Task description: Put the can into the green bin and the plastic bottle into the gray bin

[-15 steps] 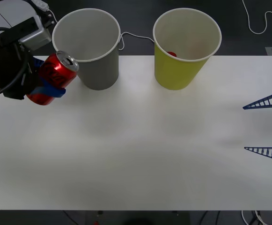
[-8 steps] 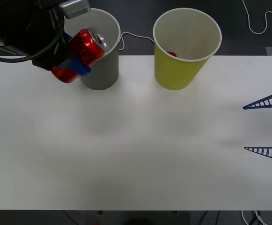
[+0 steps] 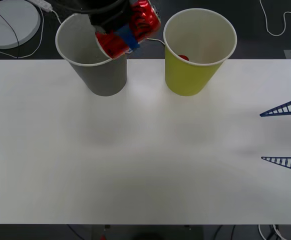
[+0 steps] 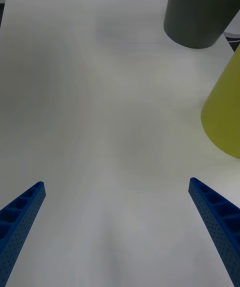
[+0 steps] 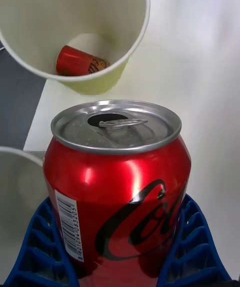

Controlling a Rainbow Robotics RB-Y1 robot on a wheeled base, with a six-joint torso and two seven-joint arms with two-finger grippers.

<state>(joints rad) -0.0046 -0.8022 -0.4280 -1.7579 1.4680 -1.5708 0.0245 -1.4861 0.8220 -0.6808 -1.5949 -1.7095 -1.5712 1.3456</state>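
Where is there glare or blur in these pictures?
Left wrist view: bright highlights streak the can held in the left end effector, yet its lettering stays sharp. Front view: the can looks smeared. Right wrist view: soft shadows on the table, no glare.

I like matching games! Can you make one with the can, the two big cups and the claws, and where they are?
Things:
1. can
2. green bin
3. gray bin
4. right claw

Places or states:
A. open above the table's right side
B. holds a small red thing inside
C. gripped by the left claw
D. left of the other bin, part hidden by the can

Pairs: 1-C, 2-B, 3-D, 4-A
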